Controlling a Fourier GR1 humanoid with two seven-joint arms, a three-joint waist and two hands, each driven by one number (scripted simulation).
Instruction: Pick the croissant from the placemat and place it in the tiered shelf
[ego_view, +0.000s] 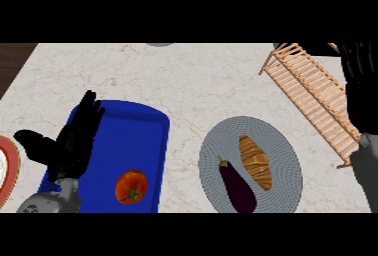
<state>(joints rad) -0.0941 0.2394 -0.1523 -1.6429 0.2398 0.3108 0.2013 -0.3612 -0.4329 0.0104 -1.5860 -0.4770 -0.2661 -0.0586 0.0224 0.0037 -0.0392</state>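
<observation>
Ridged golden croissant (255, 162), round ribbed grey placemat (284, 145)

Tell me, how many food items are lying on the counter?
3: a croissant and an eggplant side by side on the grey placemat, and a tomato on the blue tray.

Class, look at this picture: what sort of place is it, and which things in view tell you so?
Probably a kitchen counter. The top looks like pale stone, food lies on it: a croissant and an aubergine on a grey round placemat, a tomato on a blue tray. A wooden shelf stands at the right.
</observation>
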